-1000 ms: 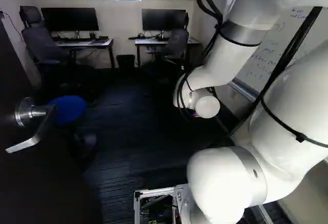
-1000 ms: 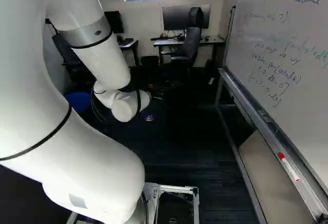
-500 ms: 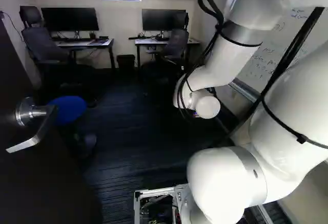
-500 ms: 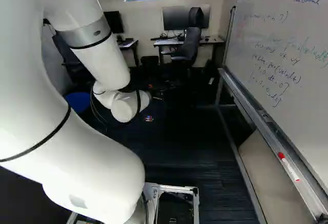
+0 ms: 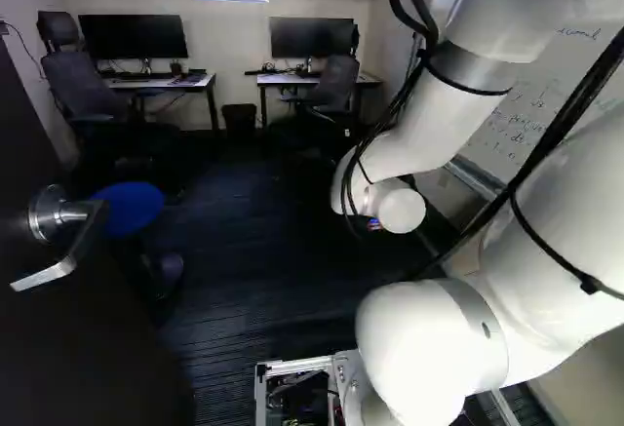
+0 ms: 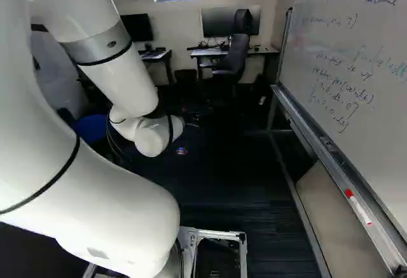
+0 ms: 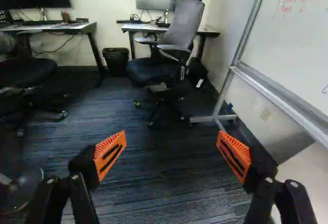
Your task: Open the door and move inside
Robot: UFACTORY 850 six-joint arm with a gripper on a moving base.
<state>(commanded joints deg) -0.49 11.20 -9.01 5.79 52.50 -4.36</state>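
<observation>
The dark door (image 5: 88,329) stands swung open at the left of the left base view, its silver lever handle (image 5: 63,241) on the side facing the room. My arm's white wrist (image 5: 400,210) is well away from the handle, over the floor inside the room, and hides the gripper's fingers in both base views. In the wrist view my gripper (image 7: 170,142) is spread wide, with orange pads (image 7: 109,154) and only carpet seen between them.
A blue stool (image 5: 130,209) stands just beyond the door. Farther in are a desk chair (image 7: 171,44), desks (image 7: 56,27) and a bin (image 7: 116,60). A whiteboard on a metal frame (image 6: 311,135) lines the right side. Dark carpet (image 5: 244,251) runs between.
In the latest half second my arm has shifted slightly, its wrist a little lower in both base views. The base, door and handle have not visibly moved.
</observation>
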